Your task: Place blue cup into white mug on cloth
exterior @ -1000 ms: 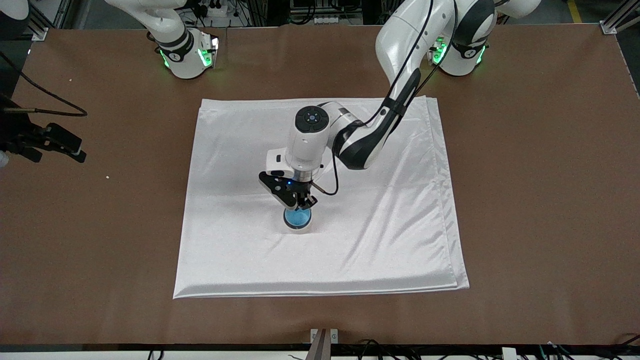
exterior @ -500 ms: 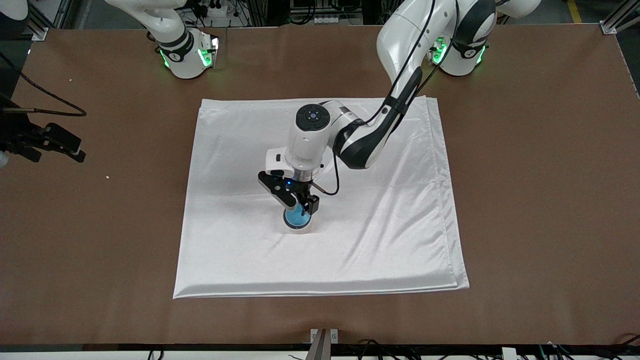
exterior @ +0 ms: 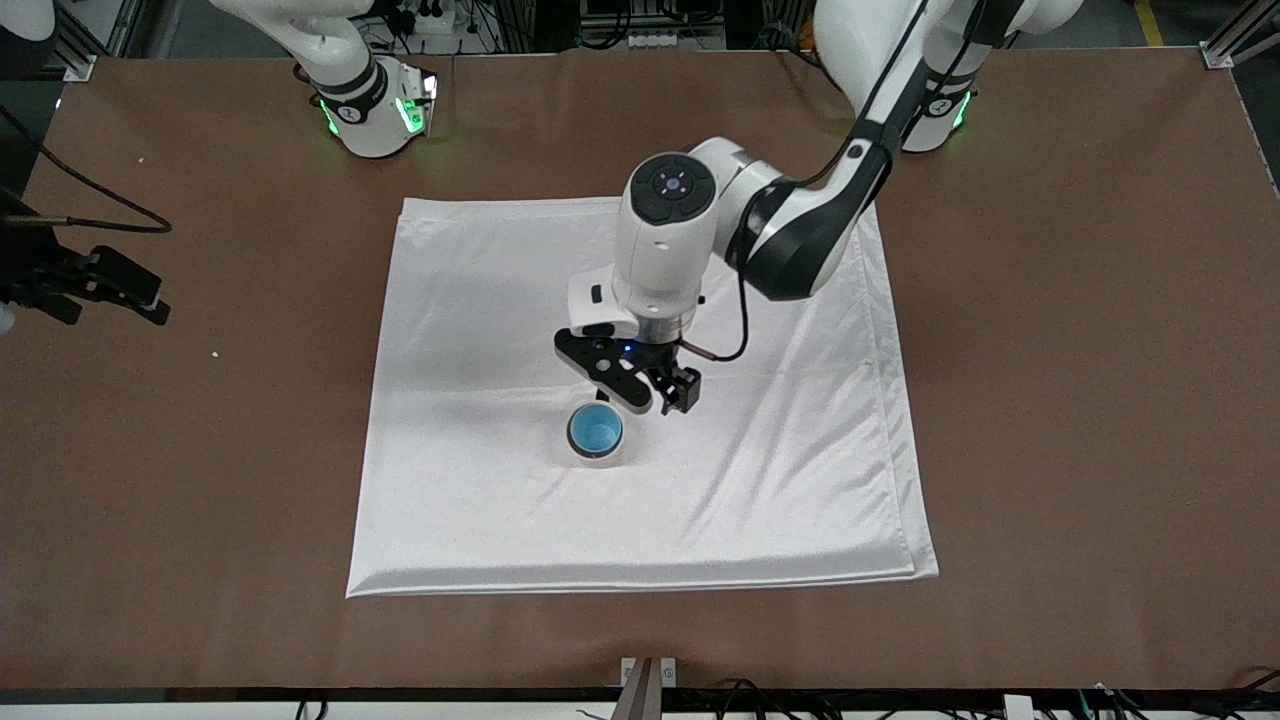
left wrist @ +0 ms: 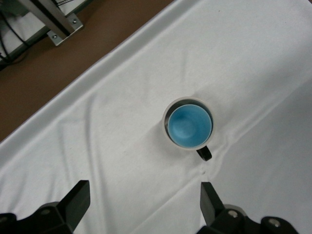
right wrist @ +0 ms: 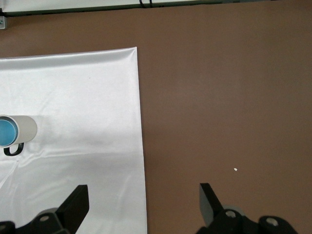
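Blue cup sits nested inside white mug, mug upright mid-cloth, so placement looks done. Your left tool empty, fingers spread, over cloth beside mug. Right tool spread, waiting over bare bench at its end.

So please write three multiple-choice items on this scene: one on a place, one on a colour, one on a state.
1. Where is the blue cup?
A. inside the white mug
B. on bare table
C. held in a gripper

2. What colour is the mug's handle?
A. red
B. black
C. white

3. How is the left gripper?
A. shut on the cup
B. open, above the cloth
C. resting on the table

Answers: 1 A, blue fills the mug's rim; 2 B, a dark loop shows; 3 B, its fingers stand apart, holding nothing.
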Robot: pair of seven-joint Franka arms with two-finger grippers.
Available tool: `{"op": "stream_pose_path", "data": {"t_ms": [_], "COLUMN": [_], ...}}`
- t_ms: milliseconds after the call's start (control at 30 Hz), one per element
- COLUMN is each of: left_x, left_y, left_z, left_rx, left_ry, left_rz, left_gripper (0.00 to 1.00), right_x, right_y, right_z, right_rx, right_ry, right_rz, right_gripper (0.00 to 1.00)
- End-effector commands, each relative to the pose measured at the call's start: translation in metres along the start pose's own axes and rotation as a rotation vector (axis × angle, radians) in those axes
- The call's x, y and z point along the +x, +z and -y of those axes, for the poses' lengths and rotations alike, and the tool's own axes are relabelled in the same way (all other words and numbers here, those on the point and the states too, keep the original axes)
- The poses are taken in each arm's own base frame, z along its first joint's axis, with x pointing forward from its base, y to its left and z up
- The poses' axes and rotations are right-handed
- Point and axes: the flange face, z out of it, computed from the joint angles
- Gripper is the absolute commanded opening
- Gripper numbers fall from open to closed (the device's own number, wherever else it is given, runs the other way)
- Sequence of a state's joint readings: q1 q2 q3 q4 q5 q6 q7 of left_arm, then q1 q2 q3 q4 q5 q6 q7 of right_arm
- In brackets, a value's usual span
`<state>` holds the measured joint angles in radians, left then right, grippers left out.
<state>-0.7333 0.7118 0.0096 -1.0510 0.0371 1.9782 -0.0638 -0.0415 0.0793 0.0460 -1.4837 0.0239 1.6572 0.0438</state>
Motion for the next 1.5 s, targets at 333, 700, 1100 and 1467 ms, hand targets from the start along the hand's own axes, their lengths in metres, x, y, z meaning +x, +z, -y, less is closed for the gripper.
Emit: {"op": "stream_pose_path", "data": {"t_ms": [333,700,1100,1467], "left_x": [-0.054,-0.106,-0.171,-0.215], "left_y": [-0.163,-0.23,-0.25,-0.24], "left_z": [0.11,0.151,0.187,0.231], "left_rx": [0.012,0.033,0.023,-0.032], "left_ry": [-0.156,-0.267,-0.367,-0.482], "left_rz": [0.106,0.167,0.209,0.215], "left_gripper": [1.0,1.0,1.0,1.0], "right_x": [-0.004,-0.002,-0.002,-0.002], "right_y": [-0.005,-0.004,-0.004,-0.004], "right_z": [-0.003,-0.001,-0.001,-0.002], "right_rx": [-0.003,-0.001,-0.001,-0.002], "right_ry": [-0.011,-0.012,-0.014,-0.012], "right_rz": [-0.001,-0.006,-0.006,-0.007], "right_gripper": [1.0,1.0,1.0,1.0]}}
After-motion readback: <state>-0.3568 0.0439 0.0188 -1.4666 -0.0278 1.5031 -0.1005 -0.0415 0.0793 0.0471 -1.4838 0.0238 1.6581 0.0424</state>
